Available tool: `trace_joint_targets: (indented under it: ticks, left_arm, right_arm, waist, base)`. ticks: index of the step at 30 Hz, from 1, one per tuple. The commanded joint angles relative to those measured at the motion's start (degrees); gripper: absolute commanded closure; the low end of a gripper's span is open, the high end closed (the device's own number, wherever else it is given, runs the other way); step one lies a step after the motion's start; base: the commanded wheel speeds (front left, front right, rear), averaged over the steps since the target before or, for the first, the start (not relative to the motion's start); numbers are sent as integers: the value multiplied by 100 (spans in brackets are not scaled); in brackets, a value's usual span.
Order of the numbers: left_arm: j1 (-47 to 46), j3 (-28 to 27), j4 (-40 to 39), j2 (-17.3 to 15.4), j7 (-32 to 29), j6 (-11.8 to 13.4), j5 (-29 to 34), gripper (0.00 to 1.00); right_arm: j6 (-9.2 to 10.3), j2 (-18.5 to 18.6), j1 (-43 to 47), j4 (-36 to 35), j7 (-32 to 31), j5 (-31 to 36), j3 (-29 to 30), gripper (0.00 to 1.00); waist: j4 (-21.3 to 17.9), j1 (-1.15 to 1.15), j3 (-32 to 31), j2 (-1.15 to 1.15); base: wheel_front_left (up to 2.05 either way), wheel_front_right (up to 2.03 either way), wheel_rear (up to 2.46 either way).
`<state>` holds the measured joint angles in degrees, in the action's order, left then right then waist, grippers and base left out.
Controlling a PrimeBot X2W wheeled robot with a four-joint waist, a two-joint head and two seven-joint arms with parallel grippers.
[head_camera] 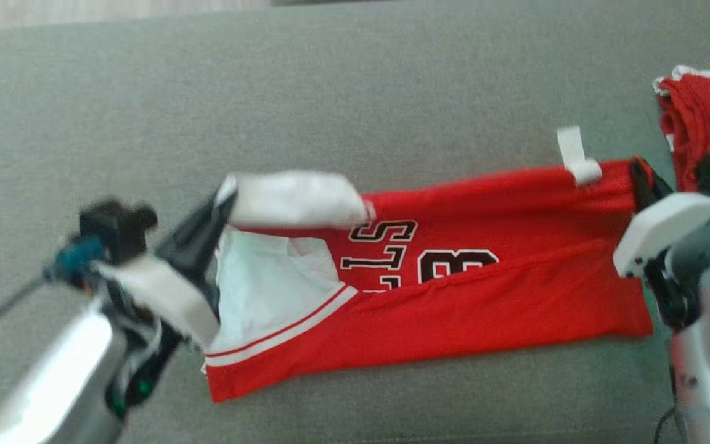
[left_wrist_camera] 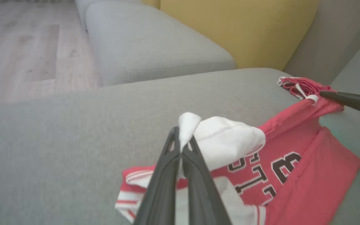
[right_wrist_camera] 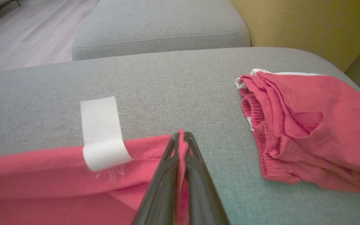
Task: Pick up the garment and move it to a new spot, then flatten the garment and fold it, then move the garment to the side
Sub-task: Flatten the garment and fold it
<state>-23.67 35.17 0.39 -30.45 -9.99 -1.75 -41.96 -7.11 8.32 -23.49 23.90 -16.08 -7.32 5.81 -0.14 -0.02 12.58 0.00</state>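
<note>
cloth is pinched at both ends. the left gripper [head_camera: 222, 203] [left_wrist_camera: 183, 140] is clamped tight on a white fold [head_camera: 293, 197] [left_wrist_camera: 227, 140] of the red basketball jersey with black-and-white lettering and striped white trim [head_camera: 453, 308] [left_wrist_camera: 308, 181] [right_wrist_camera: 42, 175]. that fold bulges up just beyond its fingertips.

the right gripper [head_camera: 641, 176] [right_wrist_camera: 181, 139] is closed on the jersey's opposite red edge, with a ridge of red cloth squeezed between its two dark fingers. the rest of the jersey lies between the two grippers on the grey woven sofa cushion [head_camera: 330, 92] [left_wrist_camera: 73, 140] [right_wrist_camera: 167, 78]. it is doubled lengthwise, so a red flap covers part of the numerals.

just left of the right gripper's fingers in its wrist view, a white rectangular label [head_camera: 577, 154] [right_wrist_camera: 102, 134] hangs from the jersey's edge onto the cushion. to their right, apart from the jersey, sits a folded red garment with white edging [head_camera: 706, 117] [left_wrist_camera: 302, 86] [right_wrist_camera: 308, 131].

beyond both sets of fingertips are a second grey cushion [left_wrist_camera: 155, 47] [right_wrist_camera: 161, 25], a yellow upholstered backrest [left_wrist_camera: 245, 28] [right_wrist_camera: 308, 25] and pale wooden floor [left_wrist_camera: 17, 47] [right_wrist_camera: 27, 40].
</note>
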Motion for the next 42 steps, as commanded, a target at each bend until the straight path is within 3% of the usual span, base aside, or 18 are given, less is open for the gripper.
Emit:
trace_joint_targets:
  ticks: [1,10,11,12,13,14,15,21,26,33,42]
  left_arm:
    - [-47,-232,-200,-195,103,46,-15,100]
    - [1014,59,84,167,920,150,16,100]
    - [1089,81,167,205,1033,132,27,100]
    - [1171,87,245,257,1158,114,7,91]
    - [1249,100,323,292,1276,95,9,55]
    - [1318,131,401,306,1387,68,43,5]
    - [1390,157,480,328,1490,44,59,0]
    - [1920,115,694,515,2077,72,-66,0]
    - [2262,-99,571,608,2362,397,18,0]
    - [2450,-522,246,656,2466,1051,299,0]
    - [2510,-753,-10,621,2478,1378,410,0]
  right_arm:
    - [-37,46,23,-280,37,-50,-71,100]
    - [-37,-151,840,-759,62,-2,108,100]
    - [-37,-175,912,-794,118,-23,87,84]
    - [-37,-204,987,-827,191,-53,95,54]
    - [-37,-232,1070,-846,254,-61,114,20]
    - [-37,-254,1160,-859,307,-56,129,0]
    - [-37,-282,1247,-880,384,-55,177,0]
    - [-37,-432,1775,-936,755,-38,563,0]
    - [-37,-504,2073,-1045,839,-49,826,0]
    - [-37,-536,2137,-1084,756,9,902,0]
    - [-37,-529,1859,-457,675,200,1048,0]
  waist:
    - [85,2,-143,0]
    - [108,2,-405,0]
    - [100,2,-436,0]
    - [93,2,-466,0]
    - [86,2,-497,0]
    - [81,2,-529,0]
    - [82,2,-564,0]
    - [76,2,-785,0]
    - [125,2,-927,0]
    - [331,2,-992,0]
    - [701,2,-848,0]
  base:
    - [0,0,0]
    - [0,0,0]
    - [0,0,0]
    - [0,0,0]
    - [0,0,0]
    - [0,0,0]
    - [0,0,0]
    - [0,0,0]
    - [0,0,0]
    - [0,0,0]
    - [0,0,0]
